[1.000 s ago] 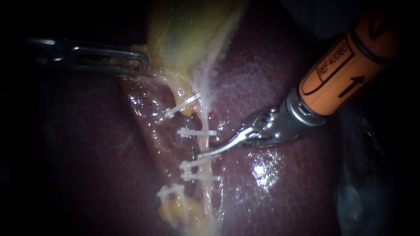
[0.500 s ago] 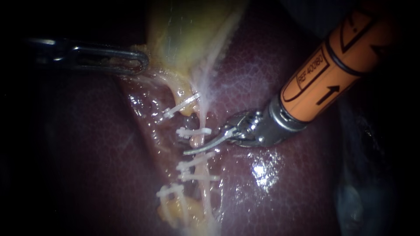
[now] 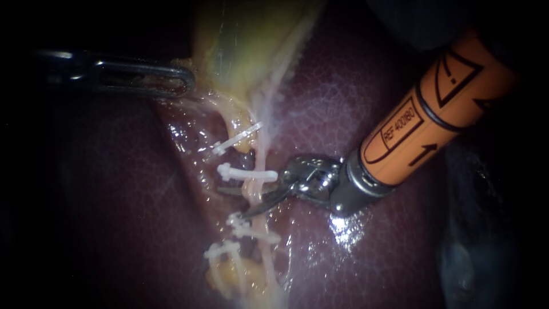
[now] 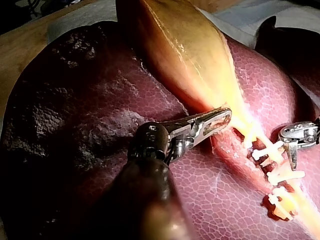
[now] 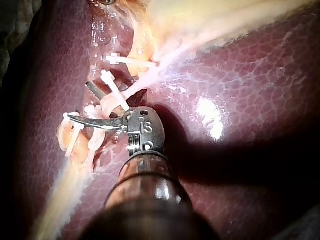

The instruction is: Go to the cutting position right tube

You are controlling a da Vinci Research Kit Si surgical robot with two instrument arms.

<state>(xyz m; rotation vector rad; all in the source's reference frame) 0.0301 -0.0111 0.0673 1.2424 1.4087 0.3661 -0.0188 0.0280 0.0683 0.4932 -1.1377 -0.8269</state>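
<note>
Jaws parted a little, our right instrument (image 3: 233, 201) now straddles the right tube (image 3: 253, 187). One thin blade passes behind the tube and the other lies across its front, in the gap between the upper clip (image 3: 247, 172) and the lower clips (image 3: 245, 223). We cannot see that both blades touch the tube, so we take it that nothing is gripped yet.

A second ago those blades lay together with their tips over the front of the tube. Half a second ago they had slid across it, still together. Since then the orange shaft has pushed further in and the blades have opened around the tube.

We judge the cutting position all but reached. What remains is to check that the blades sit squarely between the clips, clear of both.

Our left instrument (image 3: 184, 86) has not moved. Its jaws lie closed on the lower edge of the gallbladder (image 3: 246, 46), holding the tissue stretched away from the clipped tubes.
</note>
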